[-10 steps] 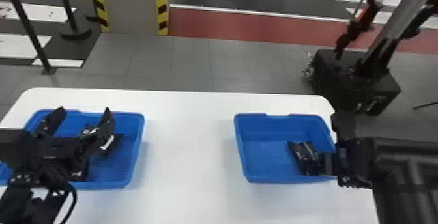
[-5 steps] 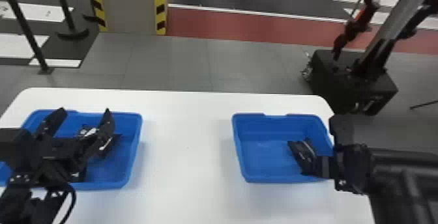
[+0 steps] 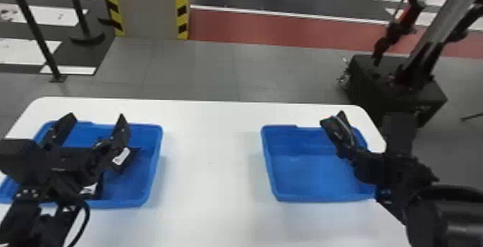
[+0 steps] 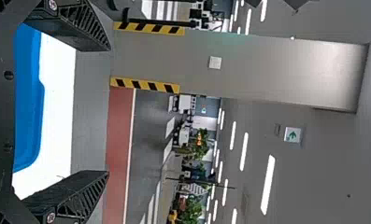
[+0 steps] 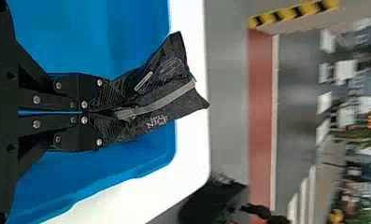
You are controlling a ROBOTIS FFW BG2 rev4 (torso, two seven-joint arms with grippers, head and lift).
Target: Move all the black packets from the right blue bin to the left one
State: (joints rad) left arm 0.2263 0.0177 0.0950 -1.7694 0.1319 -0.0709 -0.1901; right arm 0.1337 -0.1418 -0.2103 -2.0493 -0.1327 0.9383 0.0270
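**Black packet gripped above the right blue bin**

The surface (image 3: 212, 206) was white and smooth, with rounded far corners, and it stood on a floor of grey tiles (image 3: 194, 70). Behind it, a broad grey pillar (image 3: 147, 9) carried slanted stripes of yellow and black along its edges. A red band (image 3: 273, 29) crossed the floor, and to the right a boxy black base (image 3: 391, 84) supported a metal post. In the left wrist view I saw also green plants (image 4: 192, 212) and long bright lamps (image 4: 268, 184) on the ceiling.

Two blue bins lay well apart on the surface, shallow and of smooth material, like plastic, with rounded corners. Over the right bin (image 3: 320, 197), the right gripper (image 3: 354, 153) was closed on a black packet (image 3: 337, 129). This packet was soft and creased, pinched narrow at the fingers and spread wide like a fan, with a grey strip and small pale print. The left gripper (image 3: 97, 116) was above the left bin (image 3: 155, 167), its two flat fingers wide apart and nothing between them. Inside that bin were dark packets (image 3: 131, 156) with white patches, partly hidden by the arm.
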